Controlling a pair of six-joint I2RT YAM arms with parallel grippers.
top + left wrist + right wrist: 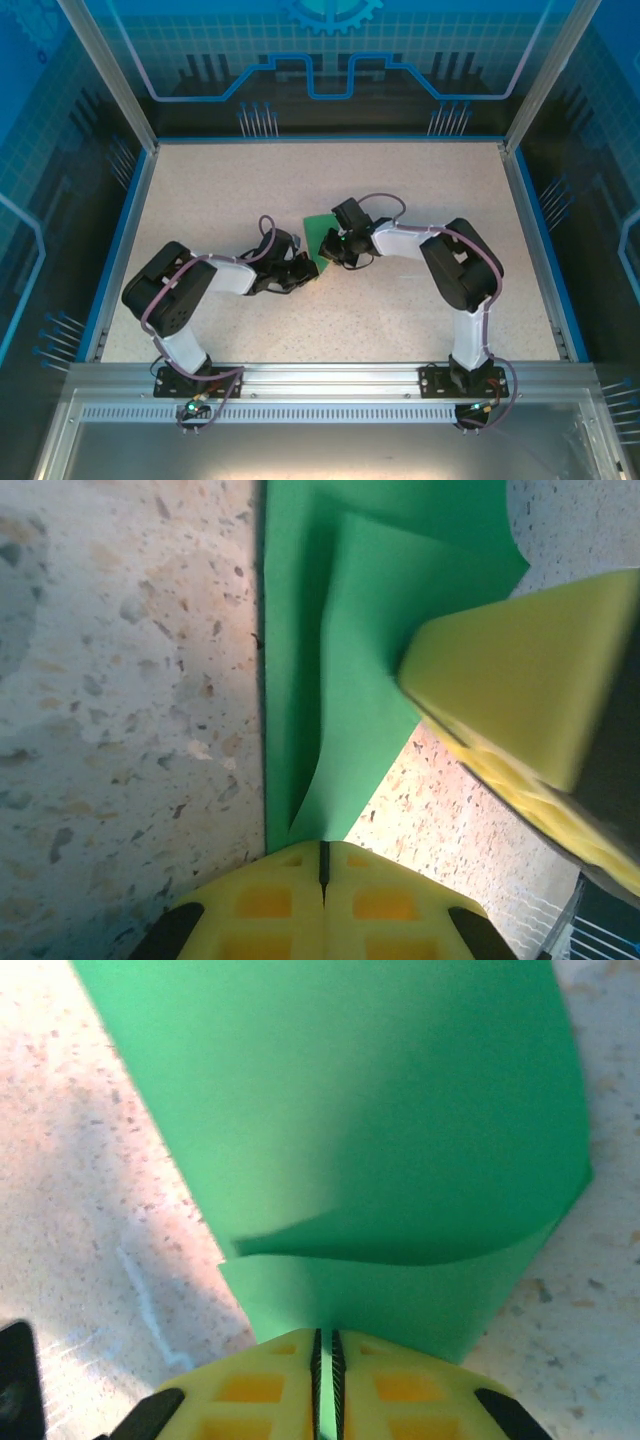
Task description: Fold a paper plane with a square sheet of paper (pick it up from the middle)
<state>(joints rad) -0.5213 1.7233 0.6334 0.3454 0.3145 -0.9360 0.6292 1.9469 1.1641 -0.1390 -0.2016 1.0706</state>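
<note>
The left fingers [290,872] are clenched on a tip of the partly folded square sheet of paper [317,236], the right fingers [288,1352] are slightly open at its opposite edge, and it sits near the middle of the bench [200,190], mostly covered from above by the right arm [400,240].

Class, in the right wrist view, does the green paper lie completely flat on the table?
No, the square sheet of paper bows upward and curls over its own lower layer.
</note>
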